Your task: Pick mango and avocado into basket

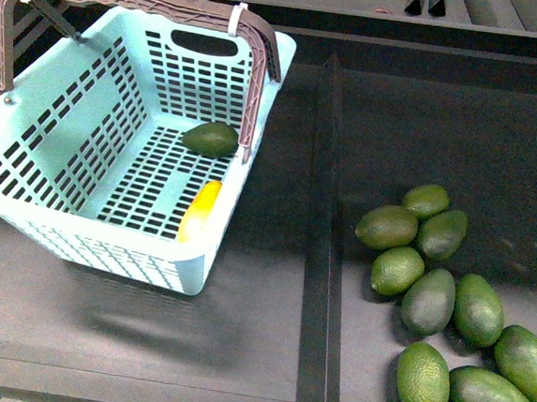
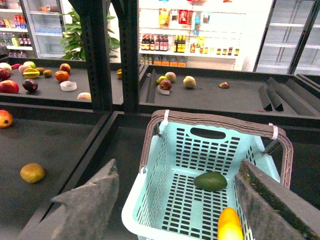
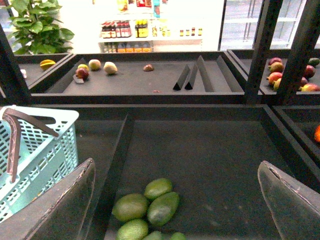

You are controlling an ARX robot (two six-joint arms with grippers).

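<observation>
The light teal basket [image 1: 61,98] stands on the left shelf section, brown handles up. Inside it lie a dark green avocado [image 1: 210,139] near the far right corner and a yellow mango [image 1: 200,210] along the right wall. The left wrist view looks down into the basket [image 2: 150,205] and shows the avocado [image 2: 210,180] and the mango [image 2: 229,224]. My left gripper [image 2: 180,210] hangs open just short of the basket, holding nothing. My right gripper [image 3: 177,212] is open over the pile of green avocados [image 3: 162,207], empty. Neither arm shows in the front view.
Several loose avocados [image 1: 447,311] lie in the right bin, split from the basket's section by a black divider [image 1: 324,262]. Black shelf posts [image 2: 107,55] rise behind the basket. More fruit [image 2: 32,172] sits in bins further left and on the far shelves.
</observation>
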